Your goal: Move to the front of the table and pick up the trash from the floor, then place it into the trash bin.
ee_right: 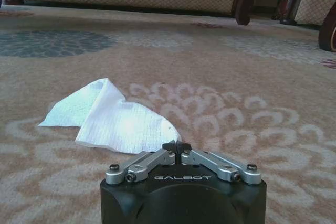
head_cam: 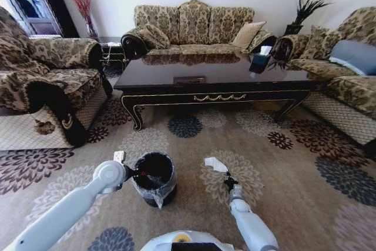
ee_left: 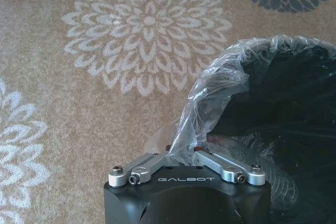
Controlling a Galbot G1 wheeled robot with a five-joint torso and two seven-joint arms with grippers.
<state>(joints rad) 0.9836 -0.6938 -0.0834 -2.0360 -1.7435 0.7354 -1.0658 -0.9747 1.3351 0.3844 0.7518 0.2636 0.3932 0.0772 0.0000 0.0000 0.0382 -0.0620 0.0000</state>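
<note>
Start on your left: the left gripper (ee_left: 188,153) has its fingers pinched on the clear liner bag at the rim of the trash bin (head_cam: 154,176), which stands on the floor (head_cam: 282,180) in front of the robot. If that arm pulls away while clamped, you risk dragging the thin film off the rim or tipping the light bucket; the bag looks slack enough to tear or slide.

Moving right, the trash (head_cam: 215,164), a crumpled white paper, lies flat on a pale flower medallion just beside the bin. The right gripper (ee_right: 176,147) sits low over the carpet with its fingers closed together, their tips at the near edge of the paper and pinching it. From here the likely failures are pushing the sheet ahead instead of catching it, or catching carpet pile with the fingertips, because the paper is thin and lies close to the surface. You would need the fingers kept shut during the lift.

The surface is patterned beige carpet with brown, grey, cream and dark blue flowers. Beyond it stands the table (head_cam: 217,83), dark and glossy, with patterned sofas on the left, behind and on the right.
</note>
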